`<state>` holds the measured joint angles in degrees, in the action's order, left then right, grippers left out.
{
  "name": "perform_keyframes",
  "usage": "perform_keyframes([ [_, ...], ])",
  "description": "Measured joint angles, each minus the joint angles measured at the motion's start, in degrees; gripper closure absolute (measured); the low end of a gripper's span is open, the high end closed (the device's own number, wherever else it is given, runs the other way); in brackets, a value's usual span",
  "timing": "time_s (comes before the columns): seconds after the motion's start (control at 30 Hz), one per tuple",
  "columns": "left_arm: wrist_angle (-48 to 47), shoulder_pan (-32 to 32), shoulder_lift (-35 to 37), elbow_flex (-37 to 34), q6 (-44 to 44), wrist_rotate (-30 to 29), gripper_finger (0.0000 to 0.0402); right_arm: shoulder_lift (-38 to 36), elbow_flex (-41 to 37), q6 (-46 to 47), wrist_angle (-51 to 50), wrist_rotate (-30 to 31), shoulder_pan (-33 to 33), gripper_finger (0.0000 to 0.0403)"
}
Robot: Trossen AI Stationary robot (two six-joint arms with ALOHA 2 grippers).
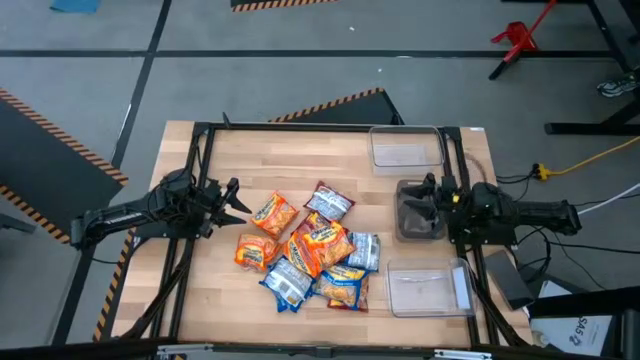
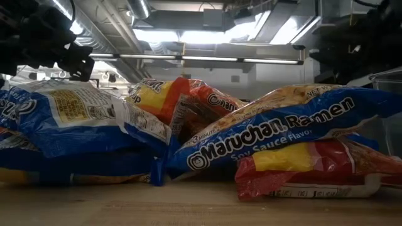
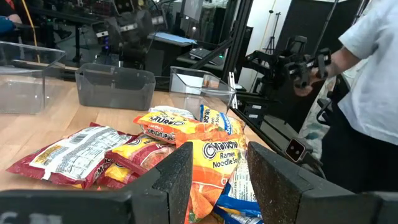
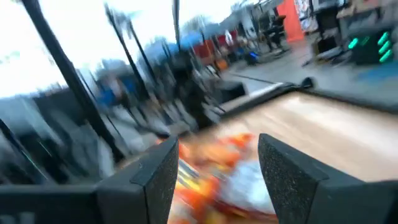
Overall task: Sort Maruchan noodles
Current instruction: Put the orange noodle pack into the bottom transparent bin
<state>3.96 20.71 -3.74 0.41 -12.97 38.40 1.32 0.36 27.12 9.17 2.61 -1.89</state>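
Observation:
The Maruchan noodles (image 1: 310, 248) lie as a loose pile of several orange, blue-and-yellow and dark red packets on the middle of the table, some overlapping. The low view shows a blue soy sauce packet (image 2: 282, 129) resting on a red one (image 2: 314, 166). My left gripper (image 1: 238, 197) is open, left of the pile, close to an orange packet (image 1: 272, 213). In the left wrist view, its fingers (image 3: 217, 158) frame an orange-and-yellow packet (image 3: 214, 158) without touching it. My right gripper (image 1: 408, 203) is open above the grey bin (image 1: 420, 222), right of the pile, and points at the packets (image 4: 217, 180).
A clear bin (image 1: 405, 147) stands at the far right of the table, and another clear bin (image 1: 428, 290) at the near right, with the grey bin between them. A black frame rail (image 1: 190, 240) runs along the table's sides. A person (image 3: 373, 93) stands beyond the table.

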Motion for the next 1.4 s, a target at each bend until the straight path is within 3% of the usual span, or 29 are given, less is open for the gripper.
perform_keyframes([
  [0.07,0.0,0.0,0.0,0.0,0.0,0.0,0.0255,0.0,0.0,7.2,2.8,1.8,0.0,0.0196],
  [0.2,0.0,0.0,0.0,0.0,0.0,-0.4,0.0255,0.0,0.0,11.7,7.4,4.7,0.0,0.0196],
  [0.3,1.4,0.0,0.0,0.0,-0.1,-6.7,0.0255,0.0,0.0,14.9,14.3,7.4,0.0,0.0196],
  [0.47,10.2,0.0,0.0,0.0,-10.5,-15.9,0.0255,0.1,2.2,12.7,23.0,14.4,0.0,0.0196],
  [0.63,20.5,0.0,0.0,0.0,-19.9,-23.8,0.0255,5.4,10.2,5.7,23.2,15.1,0.0,0.0196],
  [0.87,26.3,0.0,0.0,0.0,-19.8,-32.5,0.0255,27.0,26.8,-4.5,17.1,12.7,0.0,0.0196],
  [1.17,30.7,0.0,0.0,0.0,-22.8,-34.8,0.0255,60.0,52.3,-5.9,-18.1,4.1,0.0,0.0196],
  [1.4,31.1,0.0,0.0,0.0,-22.6,-34.8,0.0255,79.9,68.3,-5.5,-36.5,-1.1,0.0,0.0196],
])
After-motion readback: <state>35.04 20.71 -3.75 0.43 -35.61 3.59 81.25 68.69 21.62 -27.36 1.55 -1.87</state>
